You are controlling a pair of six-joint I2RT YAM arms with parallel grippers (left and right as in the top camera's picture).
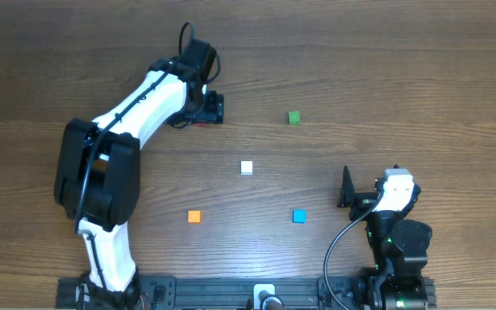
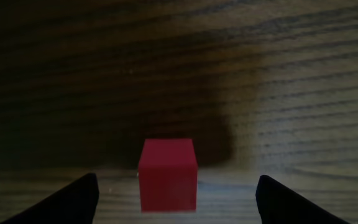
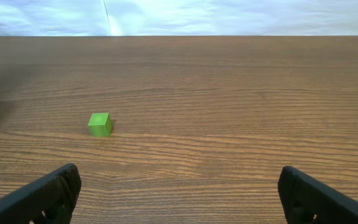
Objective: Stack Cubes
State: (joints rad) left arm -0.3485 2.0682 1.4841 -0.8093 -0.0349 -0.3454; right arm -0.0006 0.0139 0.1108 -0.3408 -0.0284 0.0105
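Red cube (image 2: 167, 175) sits flat on the counter (image 1: 403, 86), one face square to my left claw (image 2: 178, 208); no long axis. That claw is spread, a finger either side with gaps, arm stretched far up the counter. My right claw (image 3: 179, 202) is spread near its base. Green cube (image 1: 294, 118), white cube (image 1: 246, 168), orange cube (image 1: 195, 216) and blue cube (image 1: 299, 215) lie well apart.

Five cubes: red (image 2: 167, 175), green (image 1: 294, 118), white (image 1: 246, 168), orange (image 1: 195, 216), blue (image 1: 299, 215). Two arms (image 1: 145, 99) (image 1: 393, 220).
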